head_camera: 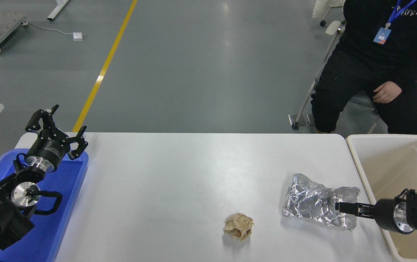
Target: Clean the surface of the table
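The white table surface (172, 182) carries two pieces of litter. A crumpled sheet of silver foil (308, 202) lies at the right, and a tan crumpled paper ball (238, 226) sits nearer the front, left of the foil. My right gripper (340, 206) comes in low from the right edge and points left, its tip over the foil's right end. It is seen edge-on. My left gripper (57, 122) is parked open and empty at the far left, above the blue tray.
A blue plastic tray (68, 182) lies at the table's left edge under the left arm. A beige bin (393, 160) stands just off the table's right side. A person in black (375, 62) sits beyond the far right corner.
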{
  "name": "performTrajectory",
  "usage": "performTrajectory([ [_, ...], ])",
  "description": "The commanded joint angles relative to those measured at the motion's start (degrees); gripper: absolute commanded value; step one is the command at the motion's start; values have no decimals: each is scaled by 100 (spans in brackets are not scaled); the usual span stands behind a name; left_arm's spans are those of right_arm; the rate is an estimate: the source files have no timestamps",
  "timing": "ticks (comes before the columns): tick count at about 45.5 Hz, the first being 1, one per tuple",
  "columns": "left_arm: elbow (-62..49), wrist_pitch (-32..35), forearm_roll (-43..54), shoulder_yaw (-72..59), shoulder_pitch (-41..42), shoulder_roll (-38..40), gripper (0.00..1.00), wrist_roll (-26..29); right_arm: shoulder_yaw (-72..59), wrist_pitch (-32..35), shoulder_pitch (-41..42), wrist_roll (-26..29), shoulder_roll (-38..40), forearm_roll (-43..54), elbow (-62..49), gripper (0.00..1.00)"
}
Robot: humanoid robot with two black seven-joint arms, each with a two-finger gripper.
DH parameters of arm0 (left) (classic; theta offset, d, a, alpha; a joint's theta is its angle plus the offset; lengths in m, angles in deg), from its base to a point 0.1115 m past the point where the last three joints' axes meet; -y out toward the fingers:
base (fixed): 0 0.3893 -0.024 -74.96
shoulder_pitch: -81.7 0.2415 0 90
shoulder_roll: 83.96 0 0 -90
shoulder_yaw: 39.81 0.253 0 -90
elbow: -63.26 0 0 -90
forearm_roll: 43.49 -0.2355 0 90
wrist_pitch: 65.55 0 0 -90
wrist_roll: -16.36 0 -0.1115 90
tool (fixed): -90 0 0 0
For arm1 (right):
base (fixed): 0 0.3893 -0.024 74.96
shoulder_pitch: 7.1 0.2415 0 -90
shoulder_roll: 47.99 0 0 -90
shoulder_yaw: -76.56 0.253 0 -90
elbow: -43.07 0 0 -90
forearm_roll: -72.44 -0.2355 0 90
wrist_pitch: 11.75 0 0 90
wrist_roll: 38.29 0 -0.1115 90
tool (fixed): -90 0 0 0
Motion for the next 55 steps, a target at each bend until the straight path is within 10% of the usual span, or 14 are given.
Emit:
performTrajectory([
  [1, 0, 0, -8, 0, -1, 0, 100, 0, -136, 78, 103, 24, -387, -45, -537, 77],
  [8, 0, 0, 1, 0, -1, 0, 100, 0, -170, 96, 129, 24, -449, -37, -713, 34],
  [11, 0, 0, 1, 0, -1, 0, 100, 0, -311, 175, 225, 24, -449, -45, -783, 1],
  [55, 0, 0, -8, 0, -1, 0, 100, 0, -364, 2556, 2290, -47, 2758, -467, 1343, 0],
])
